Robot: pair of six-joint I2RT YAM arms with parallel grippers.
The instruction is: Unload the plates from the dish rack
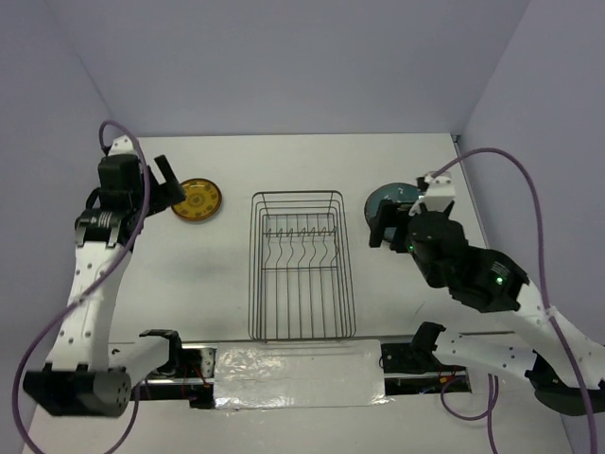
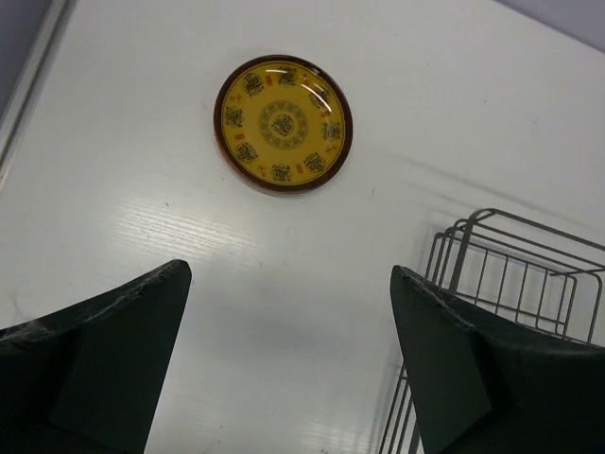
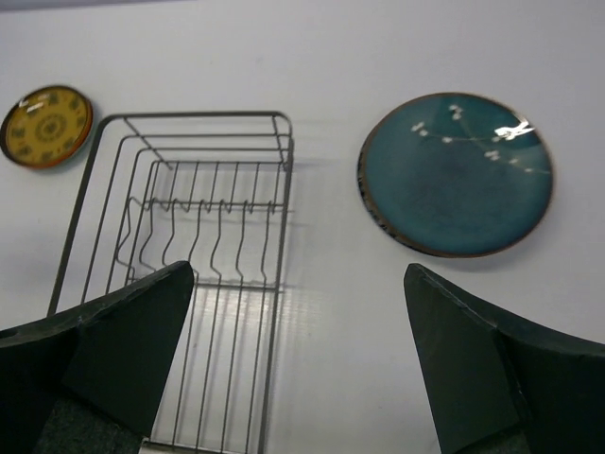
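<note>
Flanking 1 rack (image 1: 253, 265): 1 yellow plate (image 2: 284, 123), 1 teal plate (image 3: 456, 175); L pincer (image 2: 288, 274), R pincer (image 3: 298, 274) agape, empty

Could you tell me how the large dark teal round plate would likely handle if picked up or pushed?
The large dark teal round plate shows bright glare, so its glaze is probably slippery. It lies flat on the white table, so a push should slide it, not roll it. It looks rigid, likely breakable.
</note>
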